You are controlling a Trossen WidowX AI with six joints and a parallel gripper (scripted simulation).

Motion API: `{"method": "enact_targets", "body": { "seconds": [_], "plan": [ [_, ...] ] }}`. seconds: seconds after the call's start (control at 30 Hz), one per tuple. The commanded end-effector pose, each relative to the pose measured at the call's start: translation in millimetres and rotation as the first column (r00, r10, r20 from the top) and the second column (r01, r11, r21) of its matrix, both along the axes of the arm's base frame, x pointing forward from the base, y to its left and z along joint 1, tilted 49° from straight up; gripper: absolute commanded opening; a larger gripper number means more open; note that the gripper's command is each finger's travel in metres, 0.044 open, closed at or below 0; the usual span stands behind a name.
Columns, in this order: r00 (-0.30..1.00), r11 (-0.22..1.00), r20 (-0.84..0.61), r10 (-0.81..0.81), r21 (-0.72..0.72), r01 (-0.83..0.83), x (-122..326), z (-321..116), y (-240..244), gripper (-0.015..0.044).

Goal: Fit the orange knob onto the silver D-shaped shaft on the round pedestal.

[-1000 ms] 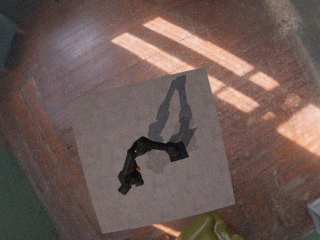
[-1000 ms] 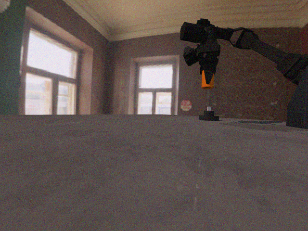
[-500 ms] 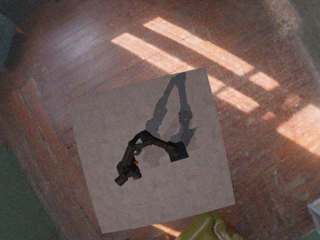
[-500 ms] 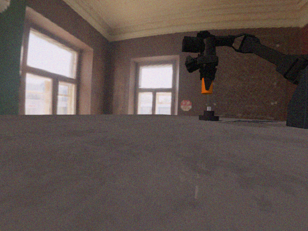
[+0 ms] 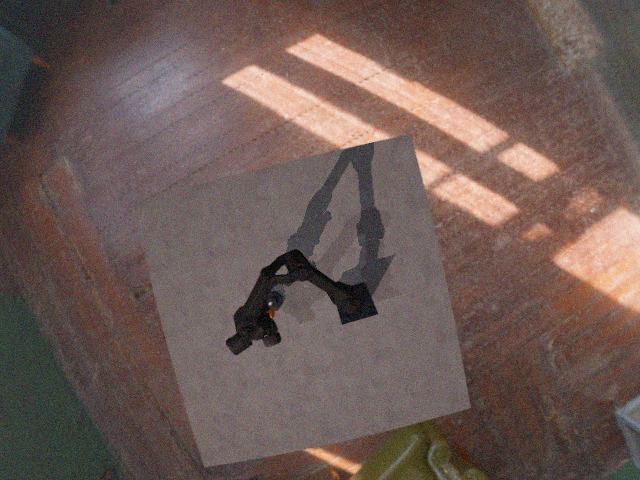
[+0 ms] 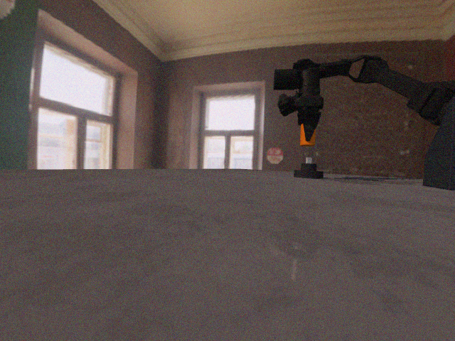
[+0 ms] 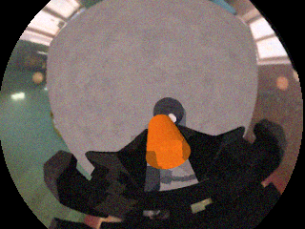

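My gripper (image 6: 309, 137) (image 7: 161, 129) is shut on the orange knob (image 5: 270, 313) (image 6: 304, 139) (image 7: 164, 148) and holds it upright in the air. In the exterior view the knob hangs above the silver shaft (image 6: 308, 160) (image 7: 172, 117), with a gap between them. The shaft stands on the dark round pedestal (image 6: 300, 173) (image 7: 167, 103). In the top view the pedestal (image 5: 278, 299) shows beside the knob, partly under the arm. In the wrist view the knob's narrow end overlaps the pedestal's lower edge, just left of the shaft. The hole under the knob and its flat side are hidden.
The grey table top (image 5: 330, 382) (image 6: 183, 238) (image 7: 143, 52) carries the pedestal. The arm's base (image 5: 357, 303) (image 6: 441, 158) stands at the right in the top and exterior views. Arm shadows (image 5: 368, 196) fall across the table behind it.
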State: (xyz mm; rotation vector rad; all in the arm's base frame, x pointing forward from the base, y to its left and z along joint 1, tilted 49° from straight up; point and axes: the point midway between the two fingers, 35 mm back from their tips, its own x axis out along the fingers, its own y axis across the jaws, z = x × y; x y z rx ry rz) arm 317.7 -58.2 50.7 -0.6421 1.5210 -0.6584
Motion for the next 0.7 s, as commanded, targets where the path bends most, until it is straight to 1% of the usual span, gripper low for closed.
{"method": "enact_targets", "body": {
  "seconds": [0.0,0.17,0.33,0.67],
  "plan": [
    [1.000,1.000,0.001,0.003,-0.011,-0.003,-2.4,7.1,-10.3,0.0000],
    [1.000,1.000,0.002,-0.001,-0.020,0.001,-6.3,14.7,-23.0,0.0000],
    [1.000,1.000,0.023,-0.021,-0.022,0.021,-6.8,15.2,-24.4,0.0000],
    [0.954,0.979,0.225,-0.196,-0.012,0.204,-6.7,17.6,-26.5,0.0000]
  ]
}}
